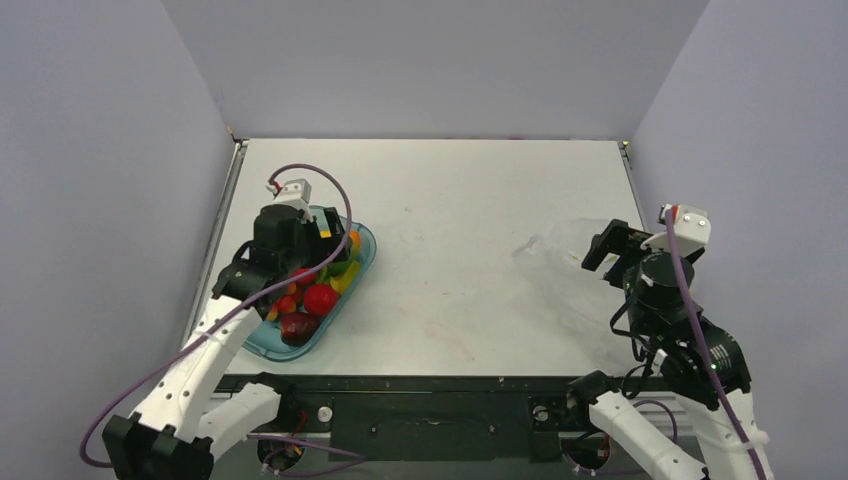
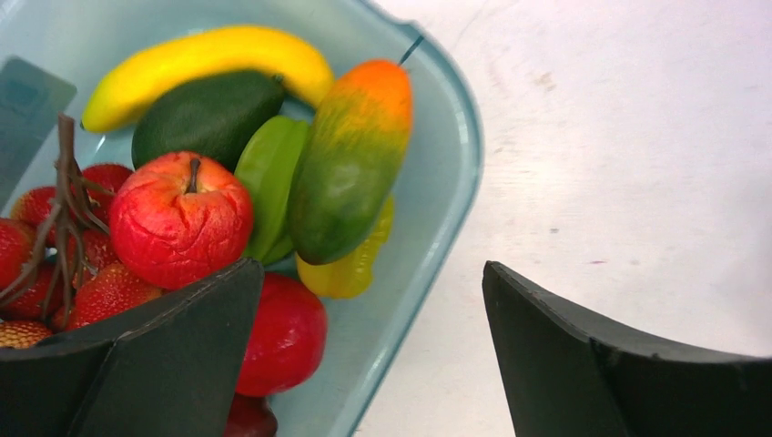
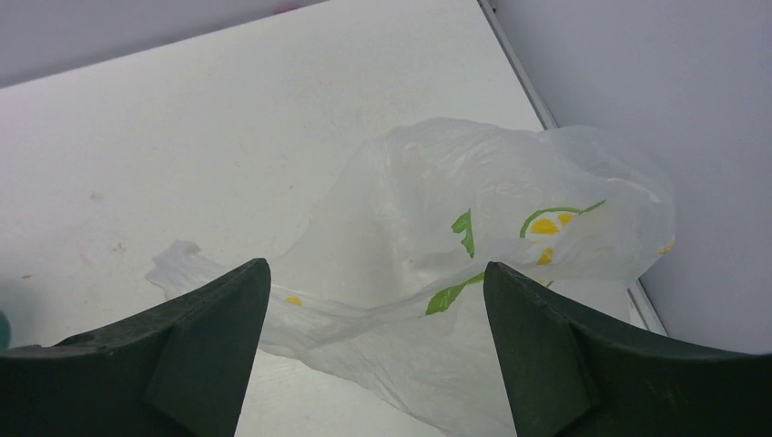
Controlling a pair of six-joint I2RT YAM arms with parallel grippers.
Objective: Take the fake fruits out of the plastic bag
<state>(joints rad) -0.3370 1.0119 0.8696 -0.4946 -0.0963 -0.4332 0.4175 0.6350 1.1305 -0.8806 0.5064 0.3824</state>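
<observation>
The fake fruits lie in a teal tray point(image 1: 366, 252) at the left: red apple point(image 2: 180, 218), banana point(image 2: 209, 64), orange-green mango point(image 2: 350, 164), dark green piece point(image 2: 205, 114) and a glossy red fruit point(image 2: 284, 335). A dark red round fruit point(image 1: 298, 325) lies at the tray's near end. My left gripper point(image 2: 373, 266) is open and empty over the tray's right rim point(image 2: 455, 182). The plastic bag point(image 3: 492, 200) lies crumpled at the right table edge, with no fruit showing through it. My right gripper point(image 3: 375, 264) is open and empty high above the bag point(image 1: 560, 265).
A cluster of small red berries point(image 2: 55, 246) on a brown stem sits in the tray beside the apple. The right wall point(image 3: 655, 91) and the table's raised edge rail point(image 3: 519, 64) run close behind the bag. The left wall stands close to the tray.
</observation>
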